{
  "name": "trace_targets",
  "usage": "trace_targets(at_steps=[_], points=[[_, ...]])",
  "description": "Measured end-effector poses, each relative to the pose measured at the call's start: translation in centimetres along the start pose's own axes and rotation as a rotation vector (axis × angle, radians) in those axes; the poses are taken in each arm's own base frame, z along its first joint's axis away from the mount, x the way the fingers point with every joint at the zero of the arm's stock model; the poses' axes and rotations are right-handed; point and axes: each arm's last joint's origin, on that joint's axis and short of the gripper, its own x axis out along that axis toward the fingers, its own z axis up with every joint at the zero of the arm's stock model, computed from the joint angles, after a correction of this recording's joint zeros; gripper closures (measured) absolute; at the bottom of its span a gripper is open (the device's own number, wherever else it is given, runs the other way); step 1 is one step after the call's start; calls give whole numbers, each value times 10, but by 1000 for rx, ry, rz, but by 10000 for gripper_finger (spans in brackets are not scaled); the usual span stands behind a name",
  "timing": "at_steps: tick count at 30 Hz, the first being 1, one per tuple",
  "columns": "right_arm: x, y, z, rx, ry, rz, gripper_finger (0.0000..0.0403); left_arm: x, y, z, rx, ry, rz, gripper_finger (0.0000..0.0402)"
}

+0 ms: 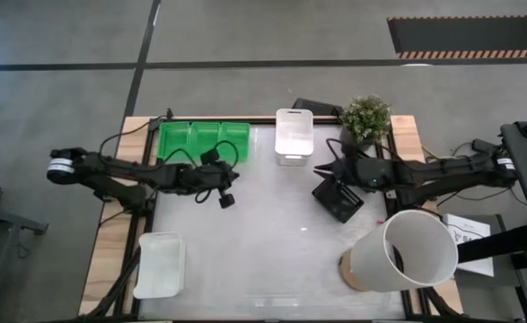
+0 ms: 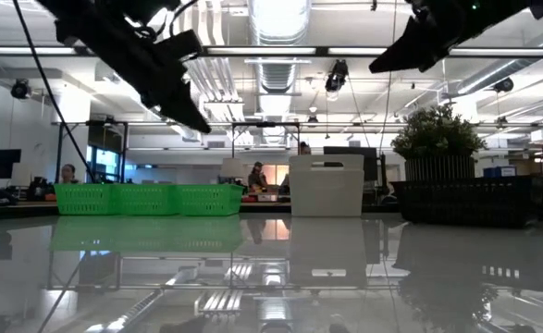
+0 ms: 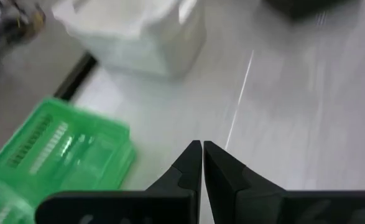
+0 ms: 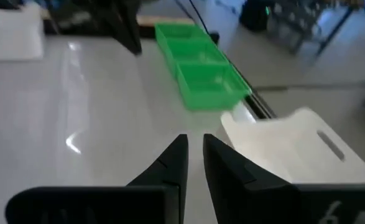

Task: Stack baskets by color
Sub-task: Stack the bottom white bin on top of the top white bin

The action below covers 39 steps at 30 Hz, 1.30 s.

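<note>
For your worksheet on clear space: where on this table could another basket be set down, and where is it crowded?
Free: the middle of the table, bordered by the green baskets, the far white basket, the near-left white basket and the black basket. Crowded: the right side, with the black basket, plant, white cylinder and right hand.

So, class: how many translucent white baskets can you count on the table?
2. One white basket stands at the table's far edge, beside the row of green baskets; the other white basket sits in the near left corner. Stacked ones could hide inside either.
</note>
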Motion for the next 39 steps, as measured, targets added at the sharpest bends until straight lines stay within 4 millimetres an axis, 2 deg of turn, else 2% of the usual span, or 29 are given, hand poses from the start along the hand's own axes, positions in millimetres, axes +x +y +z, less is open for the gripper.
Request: trace_targets(at_steps=[5, 9, 14, 21, 28, 32, 35, 39], points=[[-5, 0, -10, -50, -131, 26, 360, -1, 0, 6, 62, 120, 5, 402], [-5, 4, -24, -101, -233, 111, 360, 0, -1, 9, 63, 148, -3, 402], [-3, 8, -41, -155, -357, 176, 360, 0, -12, 18, -125, 98, -157, 402], [-3, 0, -54, -203, -434, 109, 360, -18, -45, 28, -258, -3, -353, 402], [-1, -4, -55, -246, -424, 77, 360, -41, -76, 31, -532, 40, -445, 402], [-1, -4, -52, -257, -434, 70, 360, -56, -101, 28, -716, 149, -510, 402], [-1, -4, -52, -258, -432, 70, 360, -72, -123, 23, -815, 292, -551, 402], [-1, -4, -53, -259, -426, 72, 360, -91, -146, 19, -922, 535, -472, 402]])
